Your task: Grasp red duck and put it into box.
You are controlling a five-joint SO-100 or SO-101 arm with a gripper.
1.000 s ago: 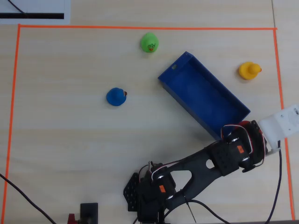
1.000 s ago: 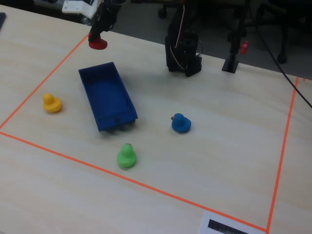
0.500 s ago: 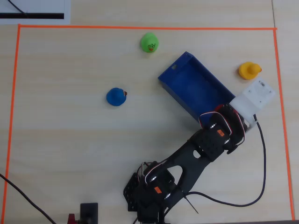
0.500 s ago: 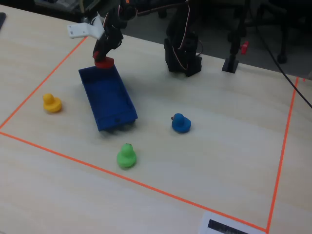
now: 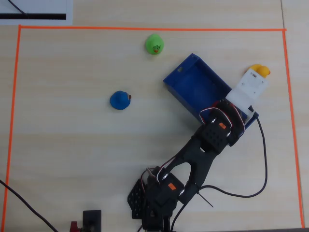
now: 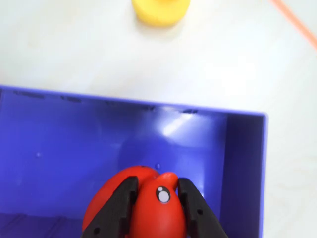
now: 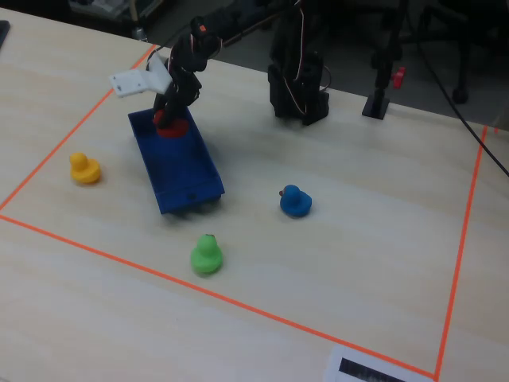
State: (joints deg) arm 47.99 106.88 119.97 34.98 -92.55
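My pincer (image 6: 157,208) is clamped on the red duck (image 6: 148,206): in the wrist view my two black fingers (image 6: 116,206) press against either side of its head, the white-ringed eye showing between them. The duck hangs inside the box (image 6: 59,148), low over the blue floor near one end wall; I cannot tell whether its underside touches the floor yet. In the fixed view the duck (image 7: 170,124) shows as a red patch at the far end of the box (image 7: 187,179), under my pincer (image 7: 165,118).

From overhead my arm reaches out over the near-right end of the box (image 5: 190,79), hiding the duck there; the small hole sits in the opposite end wall.

The yellow duck (image 6: 161,11) stands on the tabletop (image 5: 72,145) just beyond the box's long wall in the wrist view, apart from it. The blue duck (image 5: 119,100) and the green duck (image 5: 154,44) sit on the open tabletop, well apart from the box and from each other. Orange tape (image 5: 145,29) frames the work area.
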